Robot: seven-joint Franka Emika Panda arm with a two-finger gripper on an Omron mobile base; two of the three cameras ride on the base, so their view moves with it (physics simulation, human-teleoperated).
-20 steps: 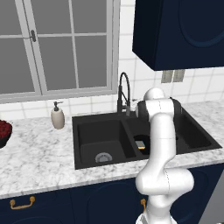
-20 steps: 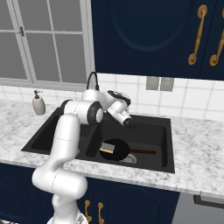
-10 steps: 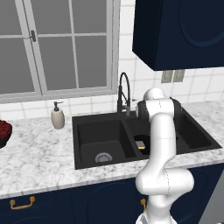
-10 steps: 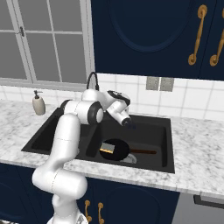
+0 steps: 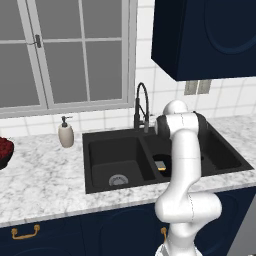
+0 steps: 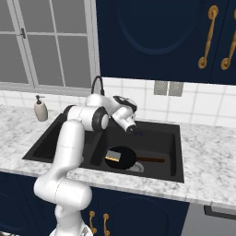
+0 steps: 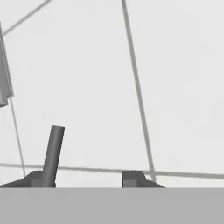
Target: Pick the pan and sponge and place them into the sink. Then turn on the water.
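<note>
Little has shifted in the base views since a second ago: arm, pan and sponge lie where they lay.

Nearest me, past the front edge of the worktop (image 5: pixel 45 170), the sink (image 5: pixel 87 165) already holds both things. The pan (image 6: pixel 120 156) lies flat in the right basin, handle pointing toward the worktop's right end, with the sponge (image 6: pixel 112 158) at its left rim. Whether it lies inside the pan I can't tell.

Above that basin's back wall hangs the pincer (image 6: pixel 137 132). In the hand view its fingertips (image 7: pixel 43 178) stand apart, with nothing caught between them. A thin grey rod (image 7: pixel 53 148) rises at one tip, probably the tap lever.

Behind stands the faucet (image 5: pixel 141 102), with no stream that I can see, and behind it the tiled wall (image 7: pixel 87 65).

My worry is that off-centre rod. If I close now, one finger may nudge it aside, or the tips slip off it, so the lever never turns. A hard push could also jam the hand against the wall.
</note>
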